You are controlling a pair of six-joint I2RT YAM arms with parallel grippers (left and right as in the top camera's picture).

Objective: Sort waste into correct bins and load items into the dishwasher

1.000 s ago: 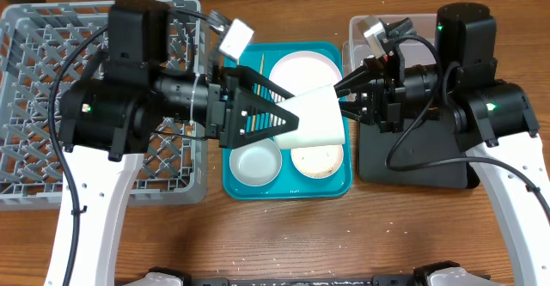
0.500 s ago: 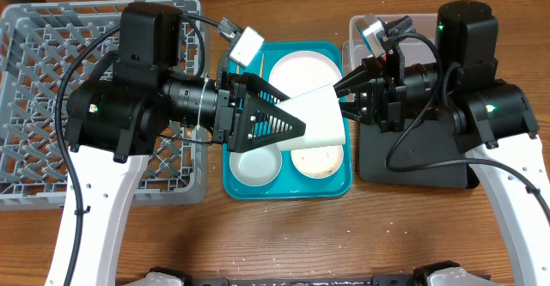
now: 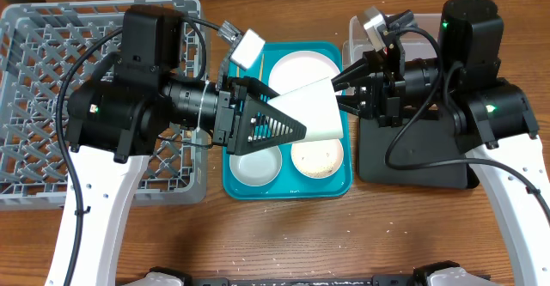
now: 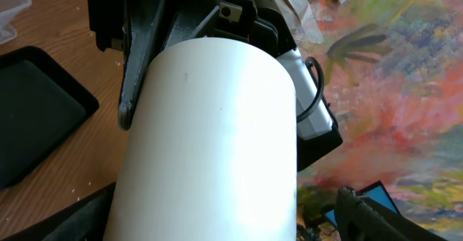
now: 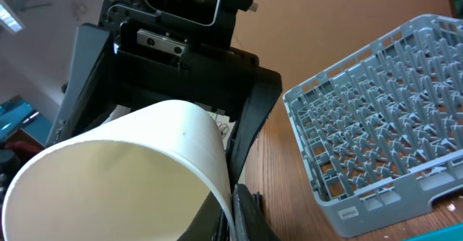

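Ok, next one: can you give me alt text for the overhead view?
The right hand holds a white cup on its side above a teal tray, with the left hand open at its far end. A plate, a white bowl and a tan bowl sit in the tray; a grey dish rack and a black tray flank it.

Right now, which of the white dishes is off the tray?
The white cup, held sideways in the right gripper; the plate and both bowls rest on the teal tray.
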